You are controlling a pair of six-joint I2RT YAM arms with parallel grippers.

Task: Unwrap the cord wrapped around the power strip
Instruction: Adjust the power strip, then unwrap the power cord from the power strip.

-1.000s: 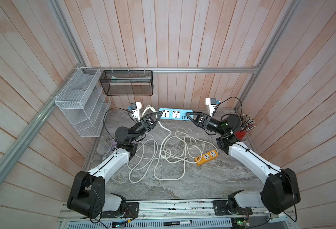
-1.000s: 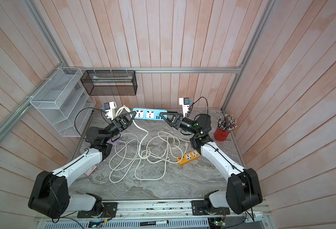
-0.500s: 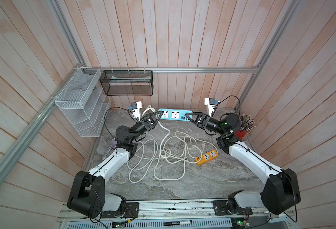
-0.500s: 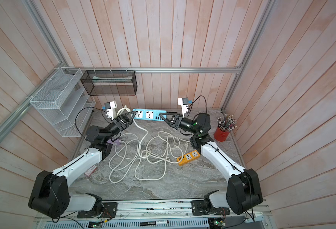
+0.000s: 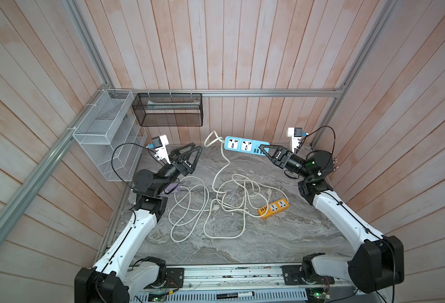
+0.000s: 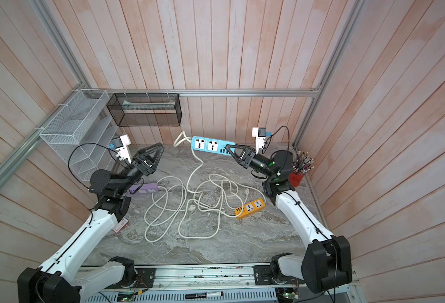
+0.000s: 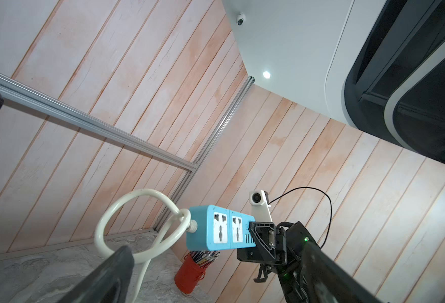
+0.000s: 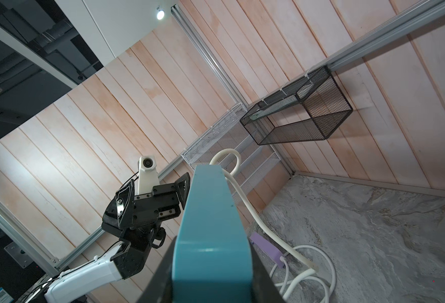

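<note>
Power strip (image 5: 245, 144), blue, aloft over back of table (image 5: 281, 236); long axis near level, running from right arm toward left arm. Right gripper (image 5: 264, 150) clamped on its USB end. White cord (image 7: 137, 195) leaves far end, curls in one loop crossing itself at exit, then drops to loose coils on table. Left gripper (image 5: 196, 147) spread wide, empty, just beside loop, not touching. Loop end faces left arm, so left arm nearer. Likely next: left takes cord at loop, draws it off past strip end.
</note>
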